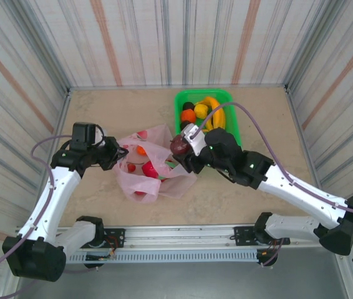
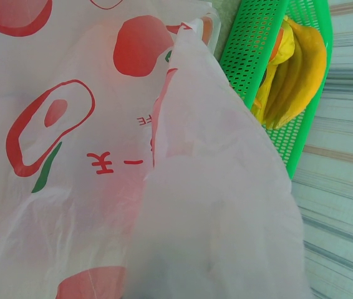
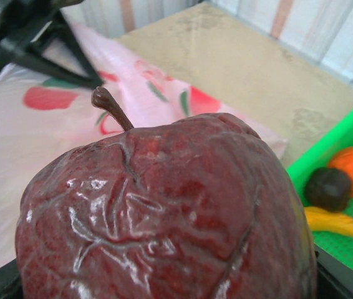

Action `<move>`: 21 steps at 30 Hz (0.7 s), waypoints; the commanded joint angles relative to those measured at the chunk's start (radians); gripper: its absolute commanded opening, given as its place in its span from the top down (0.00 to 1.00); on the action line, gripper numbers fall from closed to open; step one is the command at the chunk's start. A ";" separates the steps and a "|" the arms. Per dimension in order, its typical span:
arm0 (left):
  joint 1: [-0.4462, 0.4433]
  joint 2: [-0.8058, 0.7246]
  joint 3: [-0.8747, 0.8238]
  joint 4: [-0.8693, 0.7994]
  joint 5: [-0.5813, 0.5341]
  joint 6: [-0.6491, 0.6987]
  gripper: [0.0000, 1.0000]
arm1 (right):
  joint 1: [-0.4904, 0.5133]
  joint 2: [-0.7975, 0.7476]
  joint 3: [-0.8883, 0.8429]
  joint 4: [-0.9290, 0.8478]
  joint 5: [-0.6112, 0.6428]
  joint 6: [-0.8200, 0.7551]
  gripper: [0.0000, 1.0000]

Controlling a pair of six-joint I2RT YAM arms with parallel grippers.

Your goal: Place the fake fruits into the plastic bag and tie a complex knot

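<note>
As apple (image 3: 164, 212) hides right hand (image 1: 182, 147), grip seems likely.

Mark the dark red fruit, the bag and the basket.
Red fruit (image 3: 164, 212): right wrist view, on its wrinkled glossy skin.
Bag (image 2: 226, 205): left wrist view, on a plain pink fold.
Basket (image 2: 251, 50): left wrist view, on its mesh side wall.

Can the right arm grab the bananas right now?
Probably not yet: the right gripper is full, holding a dark red fruit. The bananas lie close by, uncovered, in the green basket.
</note>
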 commanded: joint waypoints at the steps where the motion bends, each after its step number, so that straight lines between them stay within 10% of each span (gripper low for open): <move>1: 0.010 0.007 0.002 0.013 0.007 0.017 1.00 | 0.065 0.002 -0.022 -0.019 0.064 0.101 0.42; 21: 0.010 -0.006 -0.004 0.034 0.031 0.007 1.00 | 0.181 0.331 0.041 0.239 -0.002 0.170 0.42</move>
